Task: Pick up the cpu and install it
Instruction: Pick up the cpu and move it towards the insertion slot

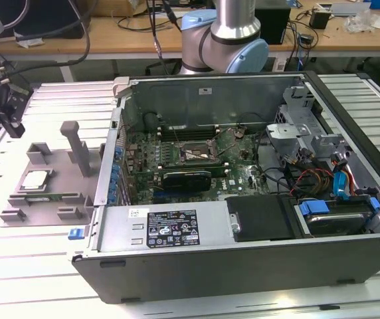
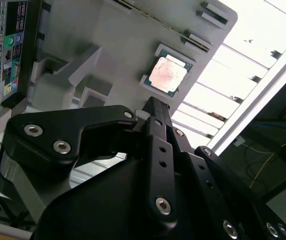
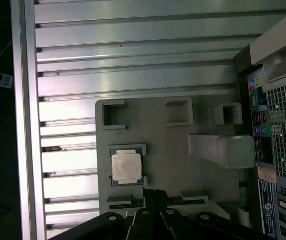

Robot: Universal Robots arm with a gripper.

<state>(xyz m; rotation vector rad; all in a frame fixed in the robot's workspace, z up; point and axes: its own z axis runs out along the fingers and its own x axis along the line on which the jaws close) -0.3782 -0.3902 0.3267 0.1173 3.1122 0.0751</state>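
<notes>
The cpu lies flat in a shallow square pocket of the grey plastic tray. The tray sits on the slatted metal table, just beside the open computer case, on the exterior view's left. It is a thin square chip with a dull silvery metal top and rounded corners, and a narrow green edge shows around the plate. In the first wrist view the cpu looks pale grey and slightly mottled. In the second wrist view its lid catches the light and shines almost pinkish white.

The gripper hangs over the tray, close to the chip but apart from it. Its black fingers are pressed together into one narrow tip and hold nothing. The second wrist view shows the same thing, with the linkage arms folded in and the tip of the gripper pointing toward the chip's pocket in the tray.

Inside the case the green board lies face up with a square socket near its middle, well apart from the chip. The arm rises behind the case.
</notes>
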